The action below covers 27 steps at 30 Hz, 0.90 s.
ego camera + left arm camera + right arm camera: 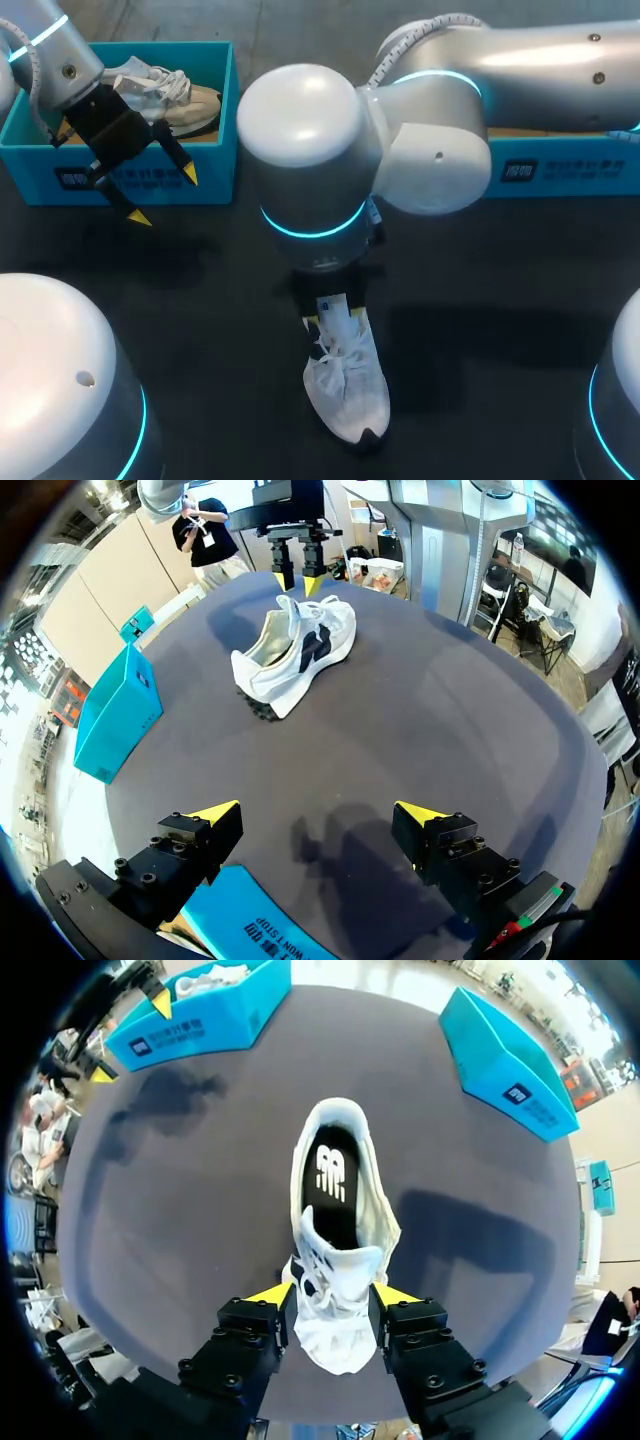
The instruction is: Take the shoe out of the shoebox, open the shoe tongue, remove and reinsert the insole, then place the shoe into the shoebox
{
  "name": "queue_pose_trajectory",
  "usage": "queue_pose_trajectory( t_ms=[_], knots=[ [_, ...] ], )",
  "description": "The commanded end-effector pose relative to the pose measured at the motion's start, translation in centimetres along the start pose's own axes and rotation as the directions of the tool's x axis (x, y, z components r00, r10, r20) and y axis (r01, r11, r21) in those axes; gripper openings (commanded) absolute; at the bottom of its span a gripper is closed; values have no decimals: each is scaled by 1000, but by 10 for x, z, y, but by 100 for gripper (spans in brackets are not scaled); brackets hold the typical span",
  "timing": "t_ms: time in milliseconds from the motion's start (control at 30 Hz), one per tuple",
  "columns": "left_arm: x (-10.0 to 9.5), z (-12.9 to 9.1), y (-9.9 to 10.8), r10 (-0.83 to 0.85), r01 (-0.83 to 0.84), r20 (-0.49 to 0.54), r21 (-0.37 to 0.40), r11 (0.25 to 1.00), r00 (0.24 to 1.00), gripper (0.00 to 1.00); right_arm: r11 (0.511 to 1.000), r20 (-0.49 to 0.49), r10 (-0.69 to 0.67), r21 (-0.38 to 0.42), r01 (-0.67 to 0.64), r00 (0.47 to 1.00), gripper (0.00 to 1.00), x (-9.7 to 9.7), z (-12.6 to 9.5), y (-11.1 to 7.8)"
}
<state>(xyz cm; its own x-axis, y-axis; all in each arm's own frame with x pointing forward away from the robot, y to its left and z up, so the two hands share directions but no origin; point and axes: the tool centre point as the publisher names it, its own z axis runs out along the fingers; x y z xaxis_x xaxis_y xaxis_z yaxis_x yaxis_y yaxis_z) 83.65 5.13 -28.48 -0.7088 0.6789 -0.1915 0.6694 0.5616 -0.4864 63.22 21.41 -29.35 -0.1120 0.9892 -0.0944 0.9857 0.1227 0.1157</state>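
On the dark table, right gripper fingers are clamping the shoe at its forefoot, long axis running straight ahead to the heel, while left gripper is hanging spread and empty by the shoebox, well apart.

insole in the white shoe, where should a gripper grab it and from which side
Probably its heel end, from above through the open collar. The black insole lies flat inside the white shoe, bare only toward the heel; its front runs under the tongue and laces, so the rear edge looks easiest to pinch.
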Motion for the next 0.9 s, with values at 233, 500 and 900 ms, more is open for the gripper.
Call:
queue_pose_trajectory(
  t_ms=[233, 500, 900],
  knots=[
    [-1, -1, 0, 0, 0, -4, -1, 1000, 1000, 100, 1000, 9, 23, -11, -23, 1000, 33, 10, 4, -12],
    [-1, -1, 0, 0, 0, -4, -1, 1000, 1000, 100, 999, 3, 31, 6, -31, 1000, 29, 12, 10, -18],
    [-1, -1, 0, 0, 0, -4, -1, 1000, 1000, 100, 1000, -7, 12, 19, -12, 1000, 27, 4, 26, 5]
  ],
)
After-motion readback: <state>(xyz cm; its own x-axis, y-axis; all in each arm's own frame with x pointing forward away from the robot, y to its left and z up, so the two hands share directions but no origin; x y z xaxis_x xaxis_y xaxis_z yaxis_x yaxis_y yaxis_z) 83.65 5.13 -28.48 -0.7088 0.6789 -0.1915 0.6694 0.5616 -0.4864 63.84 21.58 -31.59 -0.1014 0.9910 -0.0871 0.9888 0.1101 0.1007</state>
